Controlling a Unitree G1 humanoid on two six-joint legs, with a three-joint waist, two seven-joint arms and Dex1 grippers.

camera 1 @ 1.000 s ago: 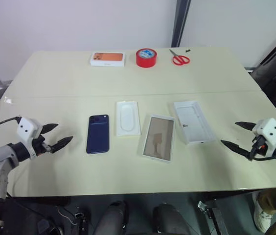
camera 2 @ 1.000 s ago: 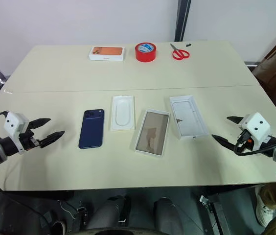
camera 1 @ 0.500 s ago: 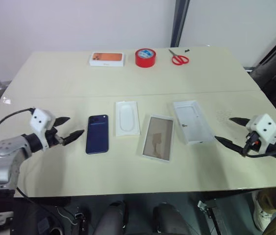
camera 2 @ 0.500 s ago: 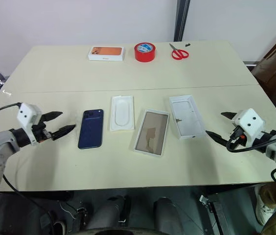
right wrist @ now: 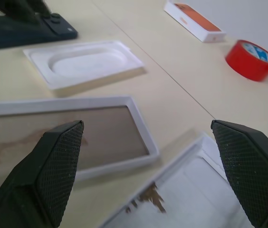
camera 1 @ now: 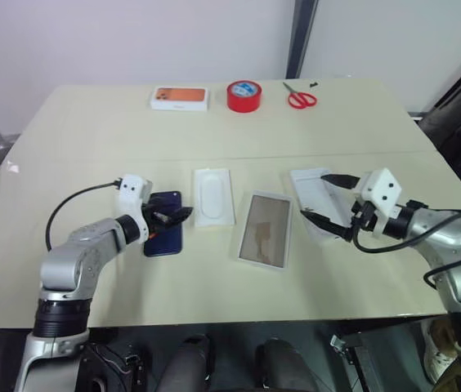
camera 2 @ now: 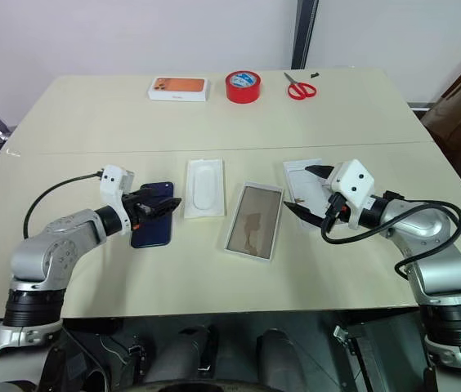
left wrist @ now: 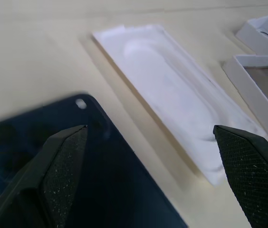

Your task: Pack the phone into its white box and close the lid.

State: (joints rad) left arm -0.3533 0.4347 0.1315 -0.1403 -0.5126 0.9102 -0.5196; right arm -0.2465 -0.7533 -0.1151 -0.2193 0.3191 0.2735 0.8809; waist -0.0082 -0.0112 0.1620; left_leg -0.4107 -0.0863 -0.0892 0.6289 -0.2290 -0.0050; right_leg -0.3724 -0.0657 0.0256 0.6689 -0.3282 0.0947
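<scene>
Phone (camera 1: 163, 235) is laid flat on the surface (camera 1: 214, 131), with the released left claw (camera 1: 171, 217) held over its upper end. The white box (camera 1: 265, 229) is set between a thin insert (camera 1: 213, 196) and the lid (camera 1: 322, 203), above which the released right claw (camera 1: 326, 202) is held

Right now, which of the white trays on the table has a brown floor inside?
The white box, the middle one of the three in the near row. The thin insert to its left and the lid to its right are white inside.
</scene>
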